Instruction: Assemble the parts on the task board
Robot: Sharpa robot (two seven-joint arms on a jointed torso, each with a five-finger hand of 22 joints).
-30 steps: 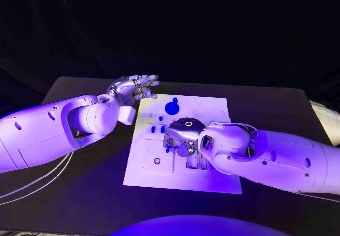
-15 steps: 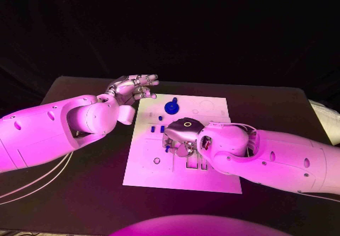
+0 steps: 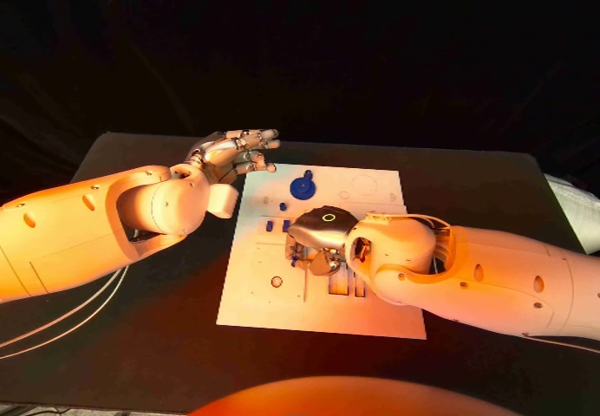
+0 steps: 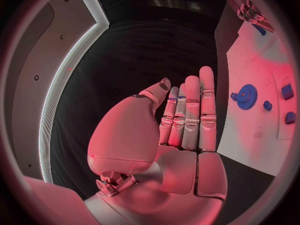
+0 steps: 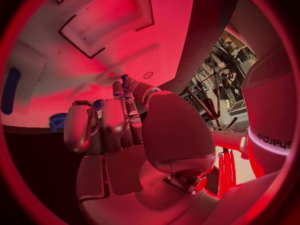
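Note:
The white task board (image 3: 313, 305) lies in the middle of the black table. A blue gear (image 3: 303, 186) sits near its far edge, with small blue parts (image 3: 269, 226) closer in. My right hand (image 3: 320, 241) hangs over the board's middle with its fingers curled down. Thumb and fingertip pinch a small blue peg (image 5: 124, 78) just above the board's recesses. My left hand (image 3: 238, 152) hovers off the board's far left corner, fingers straight and holding nothing. In the left wrist view, that hand (image 4: 181, 130) stands beside the board with the gear (image 4: 245, 95) beyond it.
The board has rectangular cut-outs (image 5: 106, 16) and slots (image 3: 340, 289) under the right hand. Bare black table (image 3: 150, 303) surrounds the board on all sides. The right forearm (image 3: 500, 277) lies across the board's right edge.
The right hand has edged slightly toward the far left over the board. The left hand has kept its place.

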